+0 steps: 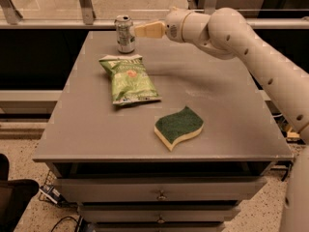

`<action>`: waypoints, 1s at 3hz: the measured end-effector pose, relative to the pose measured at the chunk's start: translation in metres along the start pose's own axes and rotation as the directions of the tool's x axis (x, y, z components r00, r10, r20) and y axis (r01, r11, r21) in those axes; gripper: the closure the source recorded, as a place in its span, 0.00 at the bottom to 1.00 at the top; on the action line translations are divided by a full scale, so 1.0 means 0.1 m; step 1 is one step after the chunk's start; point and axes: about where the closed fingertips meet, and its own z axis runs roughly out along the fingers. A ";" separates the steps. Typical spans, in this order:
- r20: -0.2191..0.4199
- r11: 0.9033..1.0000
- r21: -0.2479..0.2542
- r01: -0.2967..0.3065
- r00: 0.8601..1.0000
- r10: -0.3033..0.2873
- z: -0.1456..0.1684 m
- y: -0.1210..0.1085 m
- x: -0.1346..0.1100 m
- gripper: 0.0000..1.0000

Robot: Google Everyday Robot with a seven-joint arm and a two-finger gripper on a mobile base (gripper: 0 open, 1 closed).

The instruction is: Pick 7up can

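Observation:
The 7up can [125, 34] stands upright near the far left edge of the grey table [227, 105]. It is silvery with a pull-tab top. My gripper [139, 30] reaches in from the right on a white arm, its tips level with the can's upper half and right beside the can's right side. I cannot see whether the tips touch the can.
A green crinkled chip bag [128, 78] lies just in front of the can. A green and yellow sponge [179, 126] lies near the table's front middle. Drawers [159, 194] sit under the tabletop. A rail and glass run behind the table.

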 end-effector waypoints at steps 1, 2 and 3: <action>-0.029 0.999 -0.035 -0.006 1.000 0.005 0.19 -0.04 0.16 0.00; -0.054 0.998 -0.057 0.001 0.999 -0.004 0.34 -0.02 0.25 0.00; -0.046 0.997 -0.082 0.010 0.999 -0.014 0.48 0.00 0.30 0.00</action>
